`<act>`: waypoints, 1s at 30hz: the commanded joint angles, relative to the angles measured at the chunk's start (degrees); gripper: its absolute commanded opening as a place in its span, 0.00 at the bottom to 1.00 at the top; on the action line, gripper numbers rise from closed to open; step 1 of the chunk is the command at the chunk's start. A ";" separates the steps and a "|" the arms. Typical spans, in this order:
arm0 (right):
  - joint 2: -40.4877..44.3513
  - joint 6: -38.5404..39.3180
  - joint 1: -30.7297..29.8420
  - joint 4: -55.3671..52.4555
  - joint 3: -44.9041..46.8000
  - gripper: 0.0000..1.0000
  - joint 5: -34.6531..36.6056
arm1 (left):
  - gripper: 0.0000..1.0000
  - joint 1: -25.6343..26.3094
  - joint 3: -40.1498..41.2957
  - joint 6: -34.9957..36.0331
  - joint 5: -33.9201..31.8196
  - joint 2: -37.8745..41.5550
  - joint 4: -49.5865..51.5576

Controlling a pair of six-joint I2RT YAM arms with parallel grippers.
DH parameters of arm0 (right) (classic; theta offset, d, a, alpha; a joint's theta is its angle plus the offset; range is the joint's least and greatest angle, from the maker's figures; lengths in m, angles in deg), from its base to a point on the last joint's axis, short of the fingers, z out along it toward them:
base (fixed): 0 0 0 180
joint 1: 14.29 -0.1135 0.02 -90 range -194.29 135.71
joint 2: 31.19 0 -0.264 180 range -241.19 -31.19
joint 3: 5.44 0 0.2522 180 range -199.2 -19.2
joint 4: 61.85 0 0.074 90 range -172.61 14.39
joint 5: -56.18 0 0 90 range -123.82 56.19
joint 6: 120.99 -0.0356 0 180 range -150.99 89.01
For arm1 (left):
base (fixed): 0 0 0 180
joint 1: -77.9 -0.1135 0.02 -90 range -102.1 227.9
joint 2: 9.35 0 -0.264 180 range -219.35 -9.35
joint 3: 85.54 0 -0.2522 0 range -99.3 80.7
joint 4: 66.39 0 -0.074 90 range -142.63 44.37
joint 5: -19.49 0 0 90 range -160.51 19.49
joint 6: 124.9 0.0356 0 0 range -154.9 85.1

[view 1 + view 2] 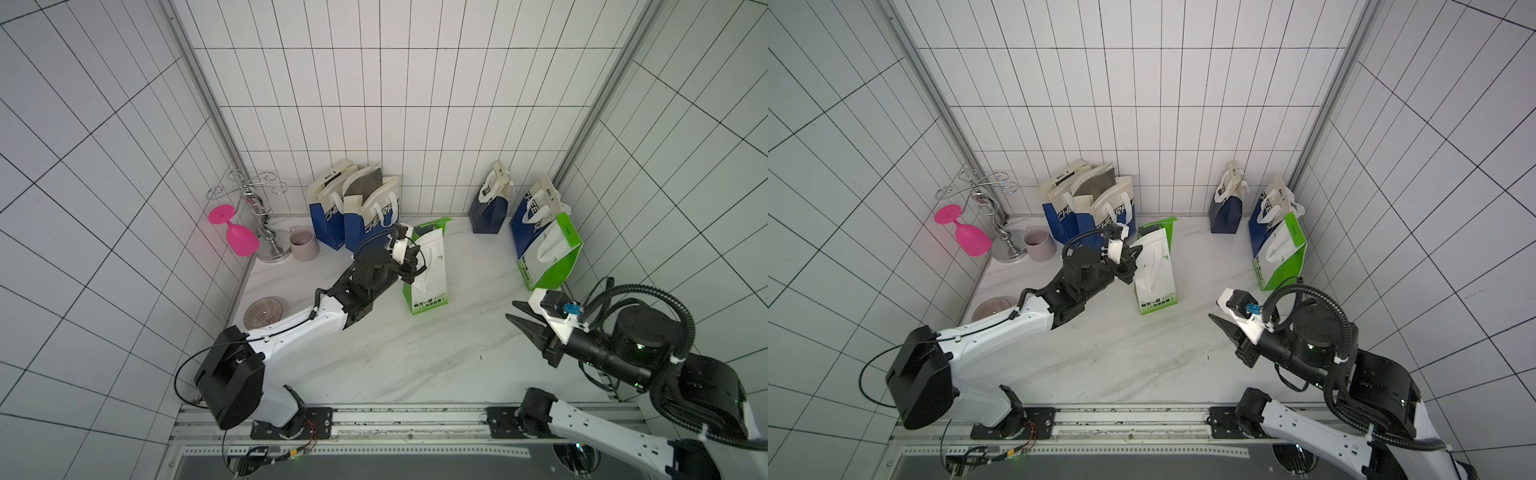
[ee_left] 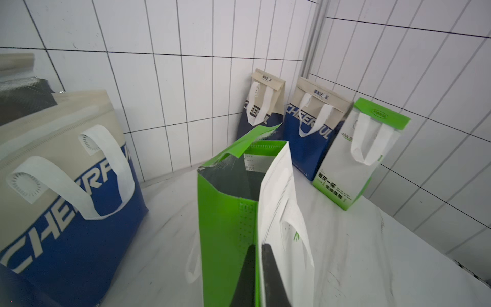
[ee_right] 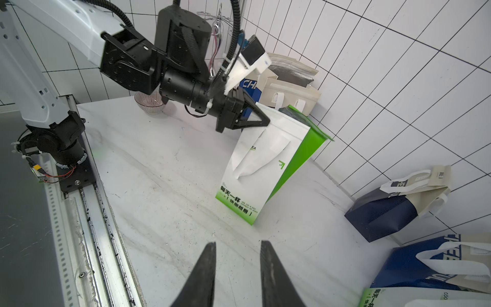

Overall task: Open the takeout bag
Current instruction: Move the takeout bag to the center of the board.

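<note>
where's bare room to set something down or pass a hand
Widest bare patch: the counter between the centre green bag, the right gripper and the front rail. Narrower gap: between that bag and the navy bag. Crowded: mug corner, far-right bags.

The green-and-white non-woven takeout bag [image 1: 430,272] stands on its base on the white marbled worktop [image 1: 415,357], near the middle of its depth and about midway along it. Its white front carries a flat white handle loop and a green printed band at the foot. Its mouth gapes, showing a dark lining under a lifted green flap. The left gripper [image 3: 265,122] pinches the front panel's side edge, just below the top.
</note>
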 commanded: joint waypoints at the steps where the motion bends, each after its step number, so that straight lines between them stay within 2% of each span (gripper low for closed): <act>1: 0.60 -2.10 0.03 0.59 2.31 0.30 -0.78 | 0.00 -2.60 -7.81 1.68 -2.18 -4.41 -8.22; 10: 0.64 -2.83 0.04 0.29 3.69 0.30 -1.30 | 0.00 -5.87 -24.50 4.64 -6.90 -23.05 -15.02; 13: 0.42 -2.87 -0.05 0.13 4.13 0.30 -1.08 | 0.00 -5.97 -31.46 6.21 -7.15 -28.92 -15.18; 23: 0.53 -3.18 -0.48 -1.57 4.68 0.30 0.16 | 0.00 -5.96 -52.81 12.66 -14.63 -46.82 -16.01; 30: 0.50 -3.35 -0.53 -3.18 5.34 0.30 1.31 | 0.00 -6.01 -65.47 18.51 -15.21 -55.58 -13.67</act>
